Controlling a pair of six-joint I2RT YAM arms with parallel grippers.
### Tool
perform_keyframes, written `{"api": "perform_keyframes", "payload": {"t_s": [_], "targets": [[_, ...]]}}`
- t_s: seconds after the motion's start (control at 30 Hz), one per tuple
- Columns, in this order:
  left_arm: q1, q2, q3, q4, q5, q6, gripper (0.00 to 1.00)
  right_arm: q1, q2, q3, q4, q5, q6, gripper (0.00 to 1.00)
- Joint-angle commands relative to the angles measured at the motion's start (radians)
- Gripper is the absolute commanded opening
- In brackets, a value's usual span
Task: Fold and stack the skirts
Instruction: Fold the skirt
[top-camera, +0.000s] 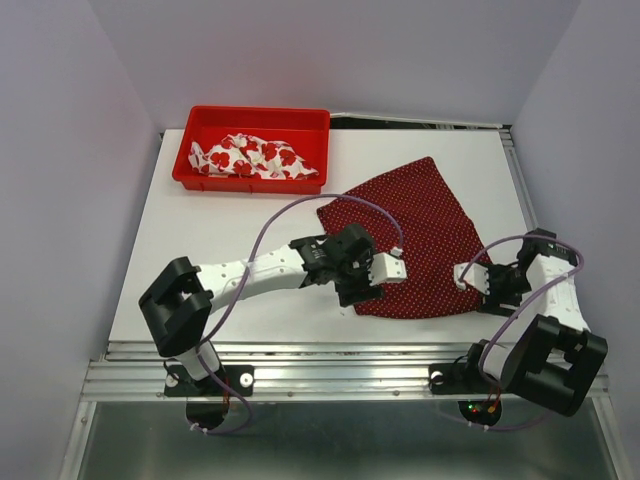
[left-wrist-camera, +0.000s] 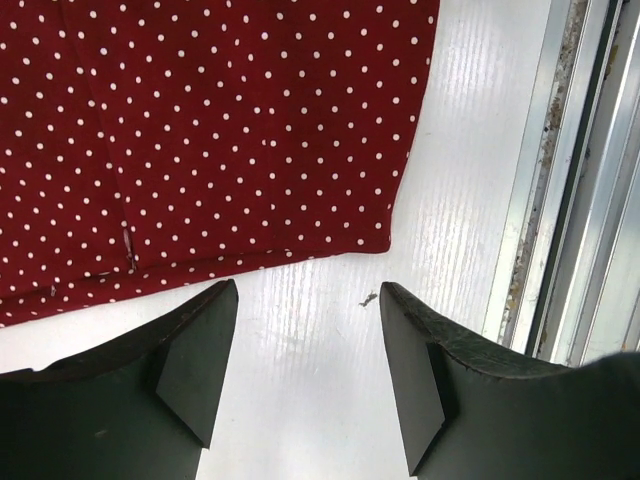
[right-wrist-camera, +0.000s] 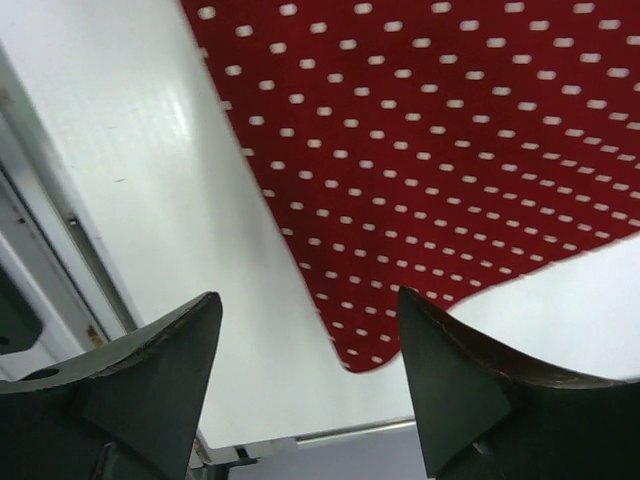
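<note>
Upper left of the overhead view: a red tray (top-camera: 186, 168) sits on the table (top-camera: 225, 235) and holds the flowered skirt (top-camera: 255, 157), bunched and unfolded (judged to be waiting its turn).

Centre: the left gripper (top-camera: 398, 270) hangs low at the near-left corner of the dotted skirt (top-camera: 420, 225). The skirt lies spread flat right of centre, with its wide hem toward the arms. In the left wrist view its fingers (left-wrist-camera: 190, 350) stand apart over bare table just off the hem corner, gripping nothing.

Right: the right gripper (top-camera: 463, 276) mirrors this at the near-right corner. Its fingers (right-wrist-camera: 460, 380) are also spread and empty, with the hem corner showing between them.

Judgement: the skirt is laid out flat for folding, and each gripper is placed at one hem corner so the two can lift that edge together. No fold is visible yet.

Surface: a white, smooth, slightly glossy tabletop, with a small dark speck near the left fingers. A metal rail (top-camera: 330, 362) runs along the near edge. Plain pale walls (top-camera: 60, 150) enclose three sides.
</note>
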Motion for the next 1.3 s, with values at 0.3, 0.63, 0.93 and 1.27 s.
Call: {"api": "perform_keyframes", "payload": {"t_s": [0.3, 0.63, 0.93, 1.27], "targets": [[-0.017, -0.054, -0.073, 0.055, 0.045, -0.016, 0.70, -0.038, 0.045, -0.103, 0.204, 0.047, -0.210, 0.71], [-0.153, 0.012, -0.098, 0.108, -0.169, -0.018, 0.63, -0.038, -0.002, -0.200, 0.303, 0.004, -0.246, 0.21], [-0.198, 0.132, -0.067, 0.156, -0.337, -0.017, 0.55, -0.038, -0.048, -0.163, 0.261, -0.042, -0.178, 0.01], [-0.224, 0.190, -0.087, 0.219, -0.362, 0.040, 0.34, -0.038, -0.020, -0.039, 0.151, -0.092, -0.120, 0.01]]}}
